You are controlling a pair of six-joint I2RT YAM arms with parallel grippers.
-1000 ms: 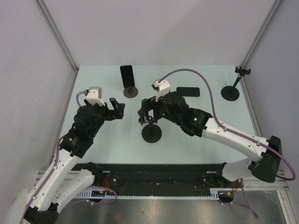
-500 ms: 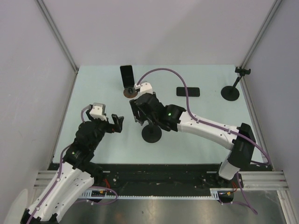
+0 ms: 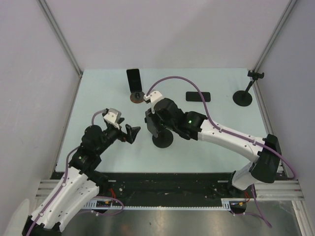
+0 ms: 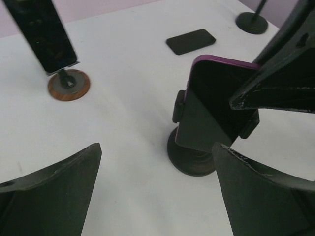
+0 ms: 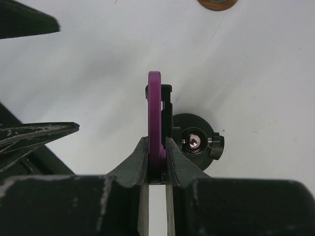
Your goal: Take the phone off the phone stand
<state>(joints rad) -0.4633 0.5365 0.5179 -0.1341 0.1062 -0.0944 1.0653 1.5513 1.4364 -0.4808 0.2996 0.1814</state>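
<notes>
Right jaws clamp the purple phone [image 5: 154,113], narrow, above the phone stand [image 5: 196,142]; left jaws gape wide beside the stand. Pull straight upward so the stand doesn't tip.

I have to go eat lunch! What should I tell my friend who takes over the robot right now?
Left claw: open, holding nothing, hovering just left of the black stand.
Right claw: shut on the purple phone, pinching it near its top.
Phone: upright in the black stand's clamp, mid-table.
Done: grip made.
Left to do: lift the phone out of the stand; it is not yet out.
</notes>
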